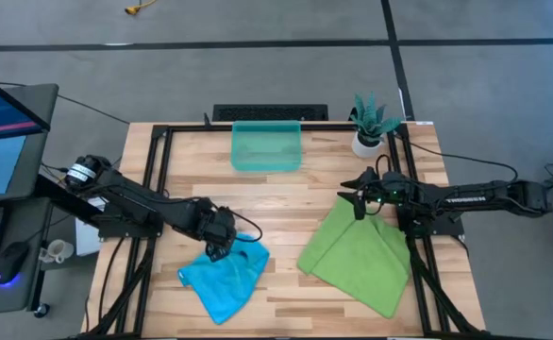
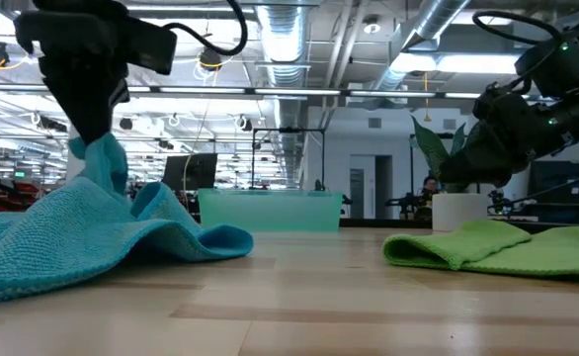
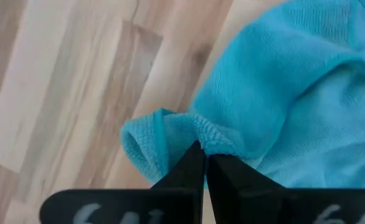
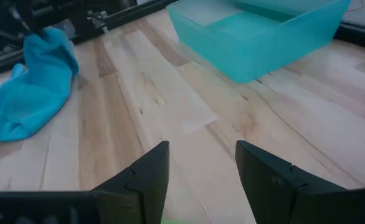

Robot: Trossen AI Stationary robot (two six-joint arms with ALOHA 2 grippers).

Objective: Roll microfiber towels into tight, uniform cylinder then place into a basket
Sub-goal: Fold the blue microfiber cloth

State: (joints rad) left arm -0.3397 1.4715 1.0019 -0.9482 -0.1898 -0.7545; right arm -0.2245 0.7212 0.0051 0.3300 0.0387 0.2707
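Note:
The sky-blue towel (image 1: 225, 276) lies crumpled on the near left of the table, one corner raised. My left gripper (image 1: 218, 247) is shut on that raised part, pointing down. The lime-green towel (image 1: 360, 253) lies folded flat on the near right. My right gripper (image 1: 357, 202) hovers open above the green towel's far corner, holding nothing, its fingers (image 4: 146, 174) apart. The teal basket (image 1: 266, 145) stands at the table's far middle. My left gripper pinches a bunched hemmed edge of the blue towel (image 3: 192, 134) between its two fingertips, coming from above and pointing down. The pinched part (image 2: 100, 158) is lifted into a peak; the rest of the towel (image 2: 62, 237) drapes slack down onto the table.
A white pot with a green plant (image 1: 371, 127) stands at the far right beside the basket. Bare wood (image 1: 276, 217) lies between the two towels. Black frame rails (image 1: 154, 170) run along the table's sides.

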